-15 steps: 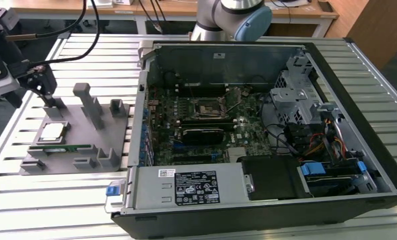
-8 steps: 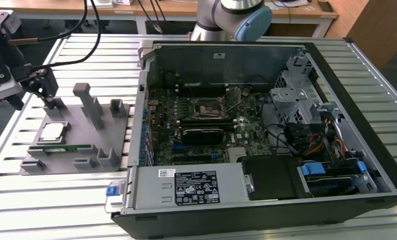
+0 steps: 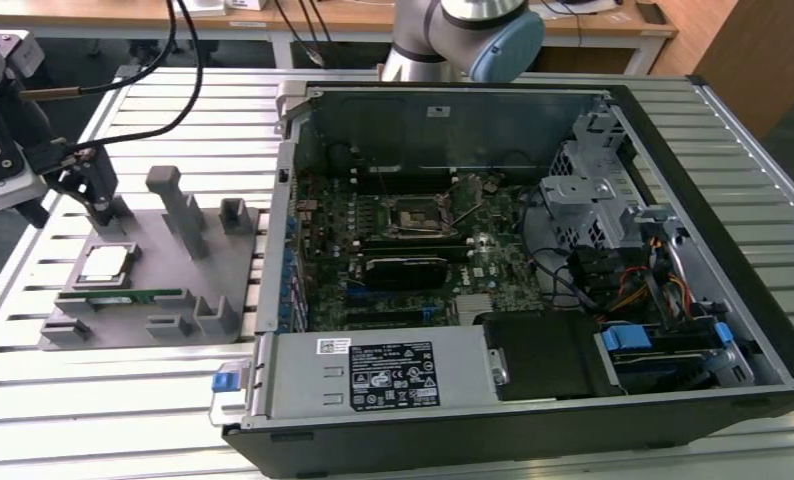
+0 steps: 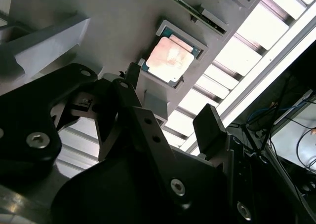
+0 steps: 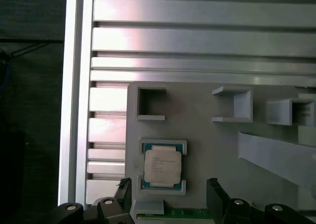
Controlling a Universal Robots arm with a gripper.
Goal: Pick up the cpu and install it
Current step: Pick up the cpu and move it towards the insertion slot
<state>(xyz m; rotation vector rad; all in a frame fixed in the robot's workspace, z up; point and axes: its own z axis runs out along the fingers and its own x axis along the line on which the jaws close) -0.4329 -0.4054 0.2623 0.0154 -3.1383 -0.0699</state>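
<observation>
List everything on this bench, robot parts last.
Small flat square cpu with a silvery metal top: one, silver with a green edge, seated in a pocket of the tray.
Grey plastic fixture tray: one, grey, on the table at the exterior view's left.
Long green memory stick: one, green, lying in the tray beside the cpu.
Open black computer case: one, black, at the exterior view's right.
Green motherboard: one, green, inside the case.
Slatted aluminium table: one, silver, under everything.
Robot arm: one, grey and blue, behind the case.
Black hand: one, black, open over the cpu.
</observation>
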